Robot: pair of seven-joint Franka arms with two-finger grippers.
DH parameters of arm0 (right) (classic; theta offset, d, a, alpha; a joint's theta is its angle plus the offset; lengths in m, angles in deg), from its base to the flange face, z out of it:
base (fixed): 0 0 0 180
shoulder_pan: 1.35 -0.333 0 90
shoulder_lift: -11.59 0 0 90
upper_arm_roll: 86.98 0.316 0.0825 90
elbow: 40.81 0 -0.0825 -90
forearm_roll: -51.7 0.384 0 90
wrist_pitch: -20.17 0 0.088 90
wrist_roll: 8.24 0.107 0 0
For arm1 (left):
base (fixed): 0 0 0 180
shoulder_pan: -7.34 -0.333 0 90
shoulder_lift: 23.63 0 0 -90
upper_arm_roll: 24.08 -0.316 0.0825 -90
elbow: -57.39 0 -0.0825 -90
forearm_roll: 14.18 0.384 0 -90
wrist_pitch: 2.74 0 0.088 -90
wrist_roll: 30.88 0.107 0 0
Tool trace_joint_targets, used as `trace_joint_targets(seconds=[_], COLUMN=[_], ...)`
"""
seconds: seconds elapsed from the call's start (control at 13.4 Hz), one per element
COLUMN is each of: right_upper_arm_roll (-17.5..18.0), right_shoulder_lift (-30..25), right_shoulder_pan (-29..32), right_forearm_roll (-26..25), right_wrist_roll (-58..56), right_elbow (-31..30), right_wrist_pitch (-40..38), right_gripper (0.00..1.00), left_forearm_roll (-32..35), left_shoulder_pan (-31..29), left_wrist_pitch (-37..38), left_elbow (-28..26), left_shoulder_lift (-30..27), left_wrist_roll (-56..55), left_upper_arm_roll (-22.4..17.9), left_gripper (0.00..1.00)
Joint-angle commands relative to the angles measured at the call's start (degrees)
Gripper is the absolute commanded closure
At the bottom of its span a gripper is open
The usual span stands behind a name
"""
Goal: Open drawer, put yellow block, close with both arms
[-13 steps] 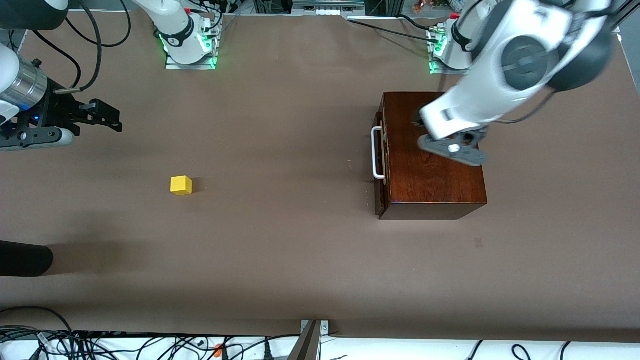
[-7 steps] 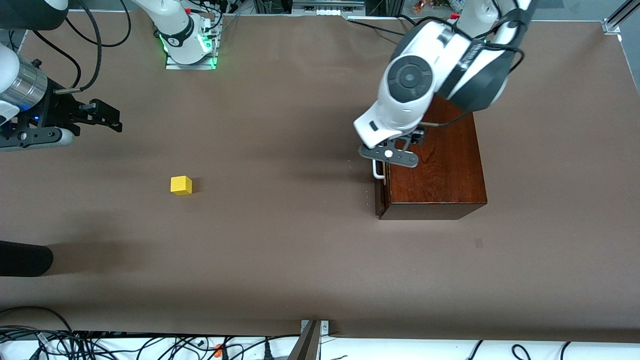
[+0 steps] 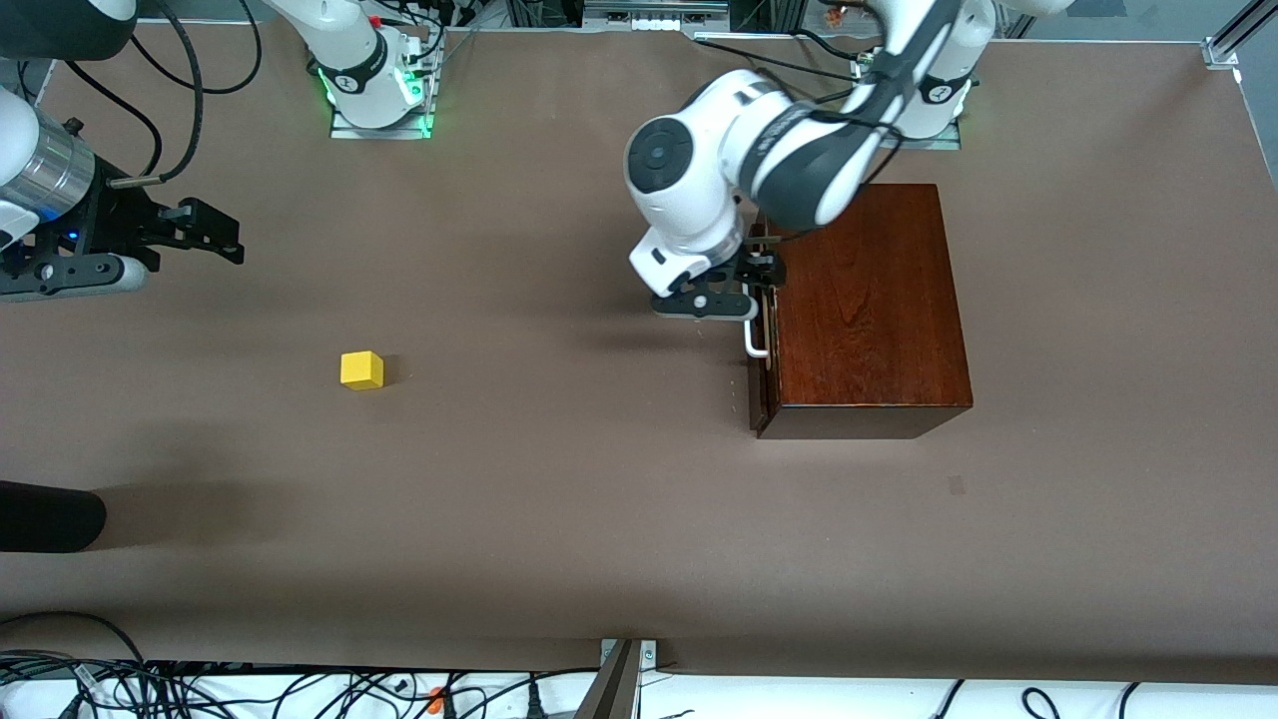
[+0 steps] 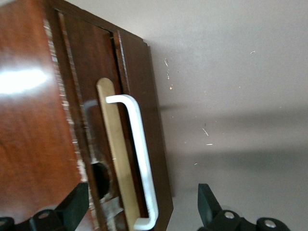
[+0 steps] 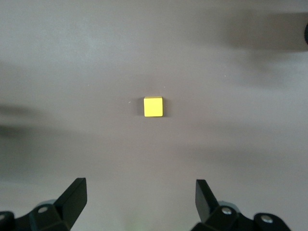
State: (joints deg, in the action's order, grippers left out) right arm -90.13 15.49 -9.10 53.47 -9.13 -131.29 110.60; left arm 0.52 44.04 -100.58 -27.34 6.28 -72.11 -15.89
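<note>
While the drawer (image 3: 761, 330) is shut flush in the box (image 3: 865, 300), the step in hand is the first one, to open it. The left gripper (image 3: 751, 285) hovers just at the white handle (image 3: 754, 330), its fingers (image 4: 72, 209) spread wide, one over the box side and one over the bare table (image 3: 599, 479), holding nothing. The next move, I judge, calls for lowering it so that the fingers come around the handle bar, closing them, and then pulling straight away from the box toward the right arm's end of the table. The right arm waits near that end's edge; the right gripper (image 3: 215, 235) is released too, its fingers (image 5: 72, 197) apart and empty. The block (image 3: 361, 369) lies alone on the table, well apart from the box, toward the right arm's end.
</note>
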Motion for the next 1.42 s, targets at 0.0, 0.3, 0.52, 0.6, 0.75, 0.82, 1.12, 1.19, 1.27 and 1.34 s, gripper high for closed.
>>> trace_joint_targets(seconds=[0.0,0.3,0.52,0.6,0.75,0.82,1.12,1.19,1.27,1.34], right_upper_arm_roll=[0.2,0.2,0.2,0.2,0.2,0.2,0.2,0.2,0.2,0.2], right_shoulder_lift=[0.5,0.5,0.5,0.5,0.5,0.5,0.5,0.5,0.5,0.5], right_shoulder_pan=[0.4,0.4,0.4,0.4,0.4,0.4,0.4,0.4,0.4,0.4], right_forearm_roll=[0.2,0.2,0.2,0.2,0.2,0.2,0.2,0.2,0.2,0.2], right_wrist_roll=[-0.3,-0.3,-0.3,-0.3,-0.3,-0.3,-0.3,-0.3,-0.3,-0.3], right_elbow=[1.4,1.4,1.4,1.4,1.4,1.4,1.4,1.4,1.4,1.4], right_wrist_pitch=[-1.0,-1.0,-1.0,-1.1,-1.1,-1.1,-1.1,-1.1,-1.1,-1.1], right_gripper=[0.0,0.0,0.0,0.0,0.0,0.0,0.0,0.0,0.0,0.0], left_forearm_roll=[1.7,1.9,1.9,1.9,2.0,2.0,1.9,1.7,1.0,0.9], left_shoulder_pan=[0.1,-0.2,-0.4,-0.2,-0.3,-0.2,0.2,0.3,0.4,0.6], left_wrist_pitch=[-3.4,-4.9,-8.1,-8.9,-9.3,-9.5,-9.7,-10.9,-11.1,-11.1], left_elbow=[-2.8,-3.9,-5.4,-5.6,-5.7,-5.8,-5.6,-5.7,-5.4,-4.9], left_shoulder_lift=[-0.6,-0.1,0.7,1.0,1.7,1.9,3.0,3.2,3.7,3.8], left_wrist_roll=[-2.3,-2.7,-2.5,-2.5,-2.4,-2.4,-2.4,-2.6,-2.8,-2.8], left_upper_arm_roll=[-0.8,-0.8,-0.9,-0.9,-0.9,-0.9,-0.8,-0.8,-0.7,-0.7], left_gripper=[0.0,0.0,0.0,0.0,0.0,0.0,0.0,0.0,0.0,0.0])
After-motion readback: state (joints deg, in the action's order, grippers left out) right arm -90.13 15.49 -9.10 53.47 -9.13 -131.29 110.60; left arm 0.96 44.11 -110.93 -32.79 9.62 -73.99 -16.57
